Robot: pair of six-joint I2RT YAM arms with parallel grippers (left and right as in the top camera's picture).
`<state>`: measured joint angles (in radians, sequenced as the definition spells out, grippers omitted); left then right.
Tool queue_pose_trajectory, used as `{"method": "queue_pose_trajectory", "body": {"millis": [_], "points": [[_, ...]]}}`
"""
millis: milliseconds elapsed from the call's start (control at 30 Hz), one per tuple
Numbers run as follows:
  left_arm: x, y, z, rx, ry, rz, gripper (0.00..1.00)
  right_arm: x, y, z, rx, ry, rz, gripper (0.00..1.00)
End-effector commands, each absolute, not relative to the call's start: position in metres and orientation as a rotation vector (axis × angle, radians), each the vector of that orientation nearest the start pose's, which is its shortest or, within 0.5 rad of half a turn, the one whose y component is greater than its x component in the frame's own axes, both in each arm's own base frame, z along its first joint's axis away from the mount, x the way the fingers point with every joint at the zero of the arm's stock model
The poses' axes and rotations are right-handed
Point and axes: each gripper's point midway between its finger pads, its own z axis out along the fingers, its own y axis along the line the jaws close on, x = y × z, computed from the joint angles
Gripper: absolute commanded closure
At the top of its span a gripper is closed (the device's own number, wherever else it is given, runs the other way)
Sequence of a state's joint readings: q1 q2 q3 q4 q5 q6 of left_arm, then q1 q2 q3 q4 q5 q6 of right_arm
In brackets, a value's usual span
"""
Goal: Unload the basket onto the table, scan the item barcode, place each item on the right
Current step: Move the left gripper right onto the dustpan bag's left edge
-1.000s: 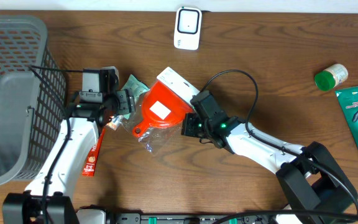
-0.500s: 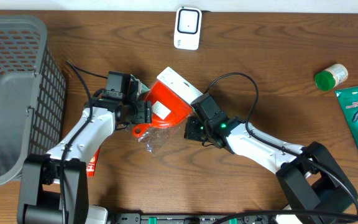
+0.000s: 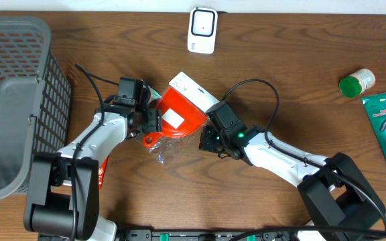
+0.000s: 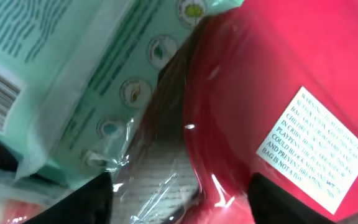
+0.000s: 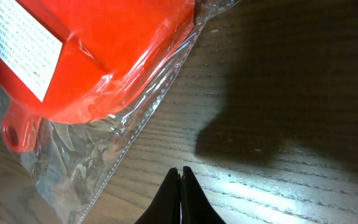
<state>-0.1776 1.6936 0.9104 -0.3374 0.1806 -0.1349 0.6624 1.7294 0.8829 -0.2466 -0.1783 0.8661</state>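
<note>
Wooden table (image 3: 300, 73) bears two red items (image 3: 187, 112), one basket (image 3: 19, 21).

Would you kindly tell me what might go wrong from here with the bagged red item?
The left gripper stands open around the red item, whose clear bag is loose and crinkled; it may pinch only plastic, letting the item slip. The mint packet lies against the bag and might get caught or dragged along. Glare on the glossy wrap could hamper the scanner.
</note>
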Motion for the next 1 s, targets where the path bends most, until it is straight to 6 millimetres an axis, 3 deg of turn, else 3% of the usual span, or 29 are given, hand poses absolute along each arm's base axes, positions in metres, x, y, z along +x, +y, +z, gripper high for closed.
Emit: {"method": "queue_pose_trajectory", "body": {"millis": [0, 133, 500, 767, 967], "points": [[0.355, -0.087, 0.007, 0.1, 2.762, -0.273, 0.36, 0.288, 0.253, 0.02, 0.272, 2.811, 0.657, 0.99], [0.352, -0.096, 0.006, 0.123, 2.769, -0.315, 0.36, 0.29, 0.25, 0.02, 0.287, 2.808, 0.655, 0.99], [0.347, -0.149, 0.011, 0.308, 2.712, -0.392, 0.37, 0.295, 0.242, 0.019, 0.324, 2.806, 0.647, 0.99], [0.366, -0.139, 0.023, 0.201, 2.668, -0.321, 0.38, 0.294, 0.243, 0.019, 0.306, 2.812, 0.649, 0.99], [0.381, -0.145, 0.063, 0.18, 2.561, -0.358, 0.36, 0.294, 0.243, 0.019, 0.307, 2.812, 0.648, 0.99]]}}
